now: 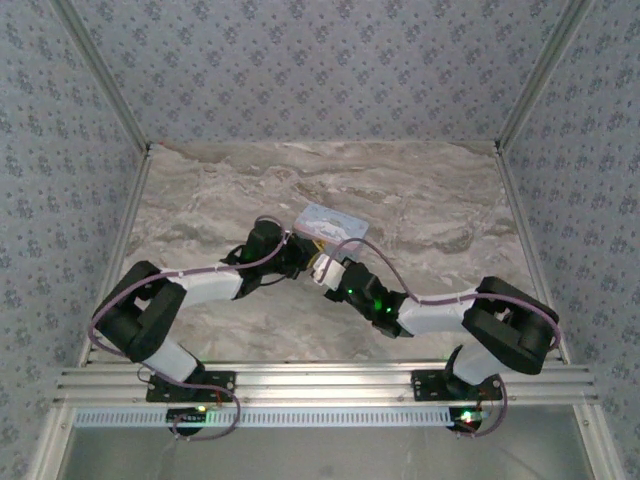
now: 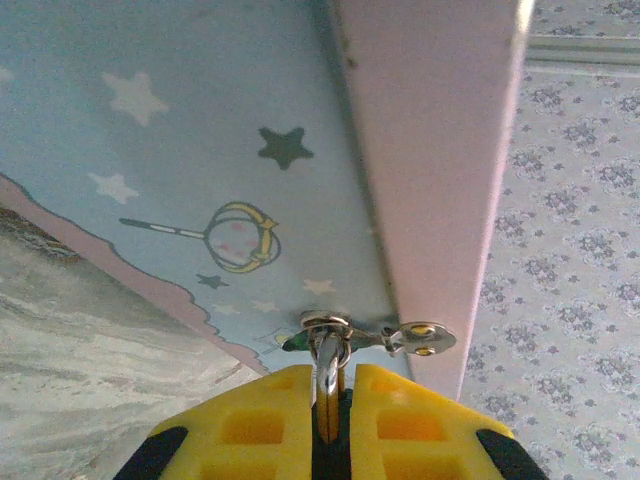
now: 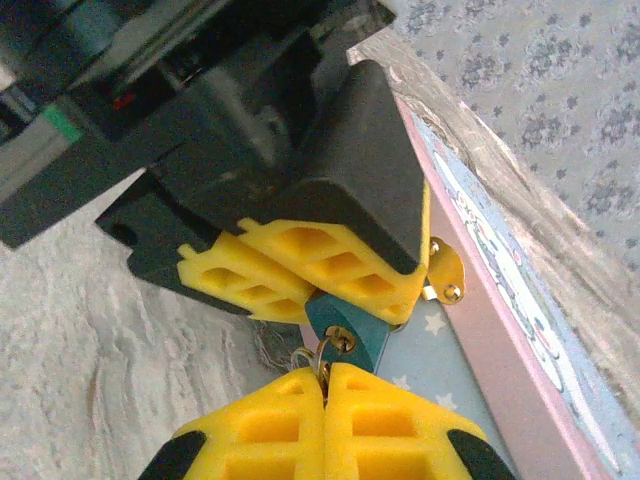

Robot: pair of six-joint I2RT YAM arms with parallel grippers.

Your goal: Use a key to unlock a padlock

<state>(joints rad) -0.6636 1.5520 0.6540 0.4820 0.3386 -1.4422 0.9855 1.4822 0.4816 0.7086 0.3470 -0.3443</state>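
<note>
Fingers (image 2: 250,425) of the left gripper (image 2: 330,378) are pinching the padlock (image 3: 348,335) by its metal loop, just beside the hasp (image 2: 420,338) of the tin (image 2: 180,150) lying mid-table (image 1: 430,200). The teal padlock is sitting against the tin's pink edge, between both grippers. The right gripper (image 3: 324,378) is pressing its fingers together on the key (image 3: 322,360), which is mostly hidden, with its thin ring touching the padlock's brass spot.

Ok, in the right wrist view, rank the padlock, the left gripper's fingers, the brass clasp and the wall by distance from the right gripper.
1. padlock, at the tips of the right gripper.
2. left gripper's fingers, just above, clamped over it.
3. brass clasp, upper right, on the tin edge.
4. wall, far behind, top right.
</note>
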